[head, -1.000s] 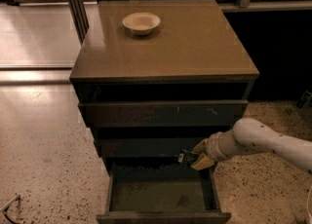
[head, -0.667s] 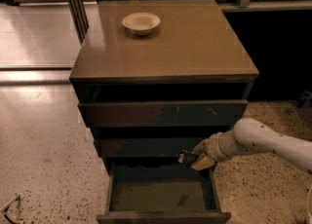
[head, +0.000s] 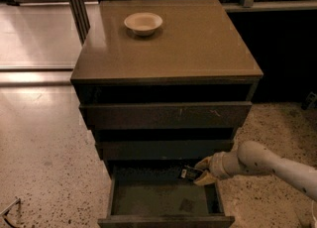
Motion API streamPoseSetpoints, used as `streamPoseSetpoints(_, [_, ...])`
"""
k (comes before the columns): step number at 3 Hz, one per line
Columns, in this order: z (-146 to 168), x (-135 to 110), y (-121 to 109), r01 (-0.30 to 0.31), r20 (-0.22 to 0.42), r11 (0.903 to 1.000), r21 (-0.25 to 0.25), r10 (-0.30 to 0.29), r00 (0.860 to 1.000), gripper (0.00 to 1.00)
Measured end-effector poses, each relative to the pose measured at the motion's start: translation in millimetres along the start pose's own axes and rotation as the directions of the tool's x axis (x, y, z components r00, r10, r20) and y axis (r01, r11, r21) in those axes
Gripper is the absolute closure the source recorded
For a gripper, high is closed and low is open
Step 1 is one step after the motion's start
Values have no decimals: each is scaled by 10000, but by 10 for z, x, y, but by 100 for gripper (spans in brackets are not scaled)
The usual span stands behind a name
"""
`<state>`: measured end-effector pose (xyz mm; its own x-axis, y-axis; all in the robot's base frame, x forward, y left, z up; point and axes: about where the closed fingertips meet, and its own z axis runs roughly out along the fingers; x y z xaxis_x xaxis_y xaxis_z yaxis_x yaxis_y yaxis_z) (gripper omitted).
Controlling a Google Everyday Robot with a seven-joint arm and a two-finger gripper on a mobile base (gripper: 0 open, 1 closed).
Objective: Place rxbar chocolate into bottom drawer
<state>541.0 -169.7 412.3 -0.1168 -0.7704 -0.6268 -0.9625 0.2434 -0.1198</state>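
The bottom drawer (head: 163,217) of the brown cabinet is pulled open and shows a dull greenish floor. My gripper (head: 200,171) comes in from the right on a white arm and sits over the drawer's back right corner. It is shut on the rxbar chocolate (head: 189,173), a small black bar with white markings that sticks out to the left of the yellowish fingers (head: 205,178). The bar hangs a little above the drawer floor.
A round cream bowl (head: 143,23) stands on the cabinet top (head: 198,48) at the back left. Two upper drawers (head: 166,115) are closed above the open one. Speckled floor lies on both sides. A dark wall base runs behind at the right.
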Motion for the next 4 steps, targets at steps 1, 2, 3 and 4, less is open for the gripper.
streamPoseSetpoints(1, [559,379,146,-300,628,9970,-715,345,9974,100])
streamPoseSetpoints(2, [807,530,298,-640,779,9931,-979,718,9944,100])
streamPoseSetpoints(3, [794,514,299,-613,769,9933,-981,690,9946,100])
streamPoseSetpoints(4, [1001,688,293,-300,948,9959,-856,381,9948,100])
